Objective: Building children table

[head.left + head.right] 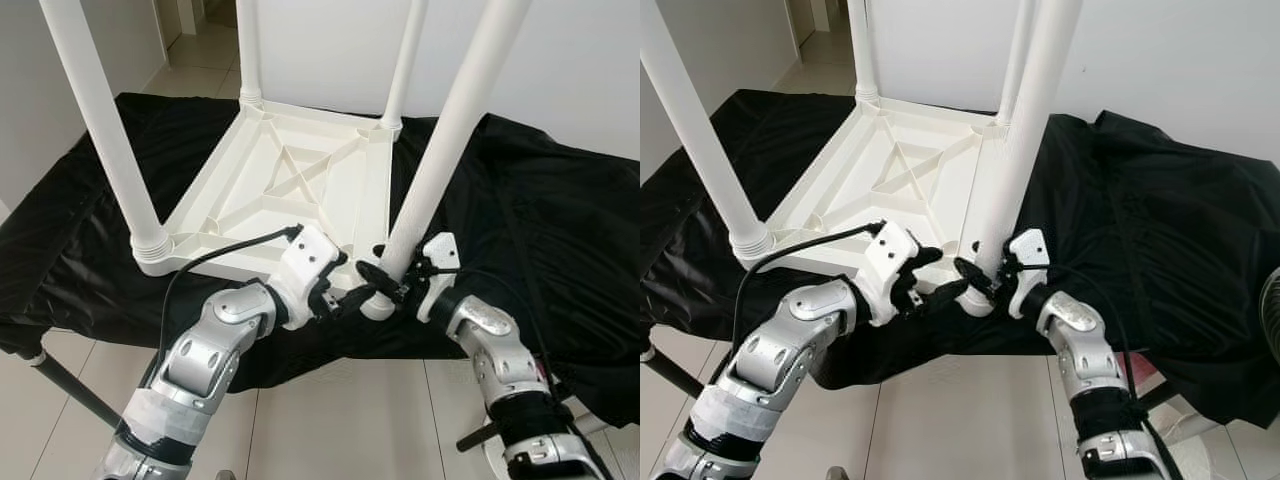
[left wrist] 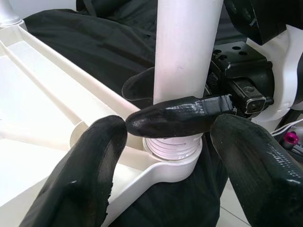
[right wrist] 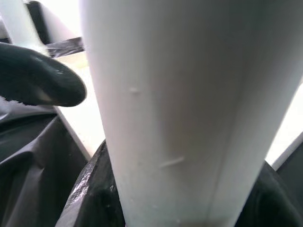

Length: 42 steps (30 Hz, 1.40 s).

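Upturned table top [image 1: 290, 190] on black-draped surface [image 1: 560, 230]. Near-corner leg [image 1: 445, 160] upright in its socket, clamped low in right gripper [image 1: 392, 282] jaws; left gripper [image 1: 345, 296] alongside, jaws parted, empty.

The table top [image 1: 290, 190] and legs [image 1: 440, 160] are smooth, glossy white plastic. The cloth [image 1: 560, 230] beneath is black, slightly shiny fabric. The floor [image 1: 340, 420] is glossy tile.
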### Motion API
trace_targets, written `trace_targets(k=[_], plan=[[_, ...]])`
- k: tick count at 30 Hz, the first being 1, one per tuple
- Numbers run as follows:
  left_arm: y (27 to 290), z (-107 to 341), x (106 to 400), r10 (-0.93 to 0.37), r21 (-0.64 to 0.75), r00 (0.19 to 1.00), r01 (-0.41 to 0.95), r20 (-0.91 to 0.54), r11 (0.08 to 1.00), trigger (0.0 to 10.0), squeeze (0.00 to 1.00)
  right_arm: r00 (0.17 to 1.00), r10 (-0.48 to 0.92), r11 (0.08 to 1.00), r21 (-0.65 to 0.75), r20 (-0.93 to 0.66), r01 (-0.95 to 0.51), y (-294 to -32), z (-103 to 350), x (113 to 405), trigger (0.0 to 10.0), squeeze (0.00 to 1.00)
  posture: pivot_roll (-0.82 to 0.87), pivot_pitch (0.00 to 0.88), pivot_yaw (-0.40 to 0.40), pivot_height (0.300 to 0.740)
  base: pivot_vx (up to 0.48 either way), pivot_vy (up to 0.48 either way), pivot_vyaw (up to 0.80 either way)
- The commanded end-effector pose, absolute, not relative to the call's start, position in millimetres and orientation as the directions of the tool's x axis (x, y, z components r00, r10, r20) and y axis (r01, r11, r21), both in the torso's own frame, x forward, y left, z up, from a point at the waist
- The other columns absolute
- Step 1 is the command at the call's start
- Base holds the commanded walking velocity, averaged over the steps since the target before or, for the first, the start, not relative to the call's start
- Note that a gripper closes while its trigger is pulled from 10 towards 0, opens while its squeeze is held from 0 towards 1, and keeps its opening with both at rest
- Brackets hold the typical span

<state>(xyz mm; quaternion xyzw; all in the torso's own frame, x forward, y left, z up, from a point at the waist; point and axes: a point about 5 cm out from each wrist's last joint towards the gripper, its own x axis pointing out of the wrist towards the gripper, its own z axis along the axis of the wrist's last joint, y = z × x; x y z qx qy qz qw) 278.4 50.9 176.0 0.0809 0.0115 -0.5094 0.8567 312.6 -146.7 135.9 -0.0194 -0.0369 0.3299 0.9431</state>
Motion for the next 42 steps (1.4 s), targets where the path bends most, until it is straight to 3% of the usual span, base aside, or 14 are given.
trace_targets(k=[1,9,13,18,20,21,27,36,37,39,40,42], plan=[[49.1,174.9,277.5,-0.870,0.134,0.481,0.874,-0.106,0.467,10.0,0.00,0.815,0.577,0.817,-0.045,0.050,-0.575,-150.9,135.0,312.6,10.0,0.00,-0.01,0.006,-0.053,0.740,0.000,0.000,0.00],[51.1,173.6,277.6,-0.869,0.134,0.483,0.873,-0.110,0.469,10.0,0.00,0.908,0.419,0.908,-0.012,0.020,-0.419,-147.2,129.5,307.9,10.0,0.00,-0.01,0.010,-0.050,0.740,0.000,0.000,0.00],[51.9,173.4,277.0,-0.870,0.133,0.480,0.875,-0.114,0.466,10.0,0.00,0.976,0.215,0.976,0.021,0.033,-0.216,-142.6,128.3,301.8,10.0,0.00,-0.01,0.016,-0.045,0.740,0.000,0.000,0.00],[52.6,173.5,277.2,-0.870,0.132,0.479,0.875,-0.115,0.465,10.0,0.00,0.999,0.050,0.996,0.079,0.018,-0.052,-138.3,125.2,298.3,10.0,0.00,0.00,0.016,-0.045,0.740,0.000,0.000,0.00],[52.6,173.5,277.2,-0.870,0.132,0.479,0.875,-0.115,0.465,10.0,0.00,0.999,0.050,0.996,0.079,0.018,-0.052,-138.3,125.2,298.3,10.0,0.00,0.00,0.016,-0.045,0.740,0.000,0.000,0.00],[53.0,173.7,277.2,-0.869,0.133,0.481,0.875,-0.114,0.466,10.0,0.00,1.000,-0.018,0.994,0.107,0.013,0.017,-127.2,125.6,296.3,10.0,0.00,0.00,0.017,-0.044,0.740,0.000,0.000,0.00],[53.3,174.3,277.3,-0.869,0.133,0.482,0.874,-0.114,0.468,10.0,0.00,1.000,0.005,0.992,0.125,0.030,-0.008,-115.6,131.6,294.1,10.0,0.00,0.00,0.016,-0.043,0.740,0.000,0.000,0.00],[54.4,175.0,278.3,-0.866,0.137,0.486,0.872,-0.114,0.471,10.0,0.00,0.999,-0.010,0.993,0.118,0.038,0.005,-119.5,134.6,293.6,10.0,0.00,0.00,0.016,-0.043,0.740,0.000,0.000,0.00],[54.9,175.4,278.7,-0.865,0.138,0.489,0.870,-0.114,0.473,10.0,0.00,0.999,-0.007,0.993,0.114,0.049,0.001,-120.7,136.3,294.1,10.0,0.49,0.00,0.015,-0.044,0.740,0.000,0.000,0.00],[54.9,175.4,278.7,-0.865,0.138,0.489,0.870,-0.114,0.473,10.0,0.00,0.999,-0.007,0.993,0.114,0.049,0.001,-120.7,136.3,294.1,10.0,0.49,0.00,0.015,-0.044,0.740,0.000,0.000,0.00],[55.1,175.4,278.5,-0.864,0.137,0.491,0.869,-0.112,0.476,10.0,0.00,0.998,0.014,0.994,0.107,0.057,-0.020,-122.6,138.8,295.6,10.0,1.00,0.00,0.020,-0.048,0.740,0.000,0.000,0.00],[55.5,174.8,277.4,-0.862,0.133,0.495,0.867,-0.111,0.480,10.0,0.00,0.993,0.086,0.992,0.085,0.077,-0.093,-127.9,142.6,297.6,10.0,1.00,0.01,0.024,-0.050,0.740,0.000,0.000,0.00]])
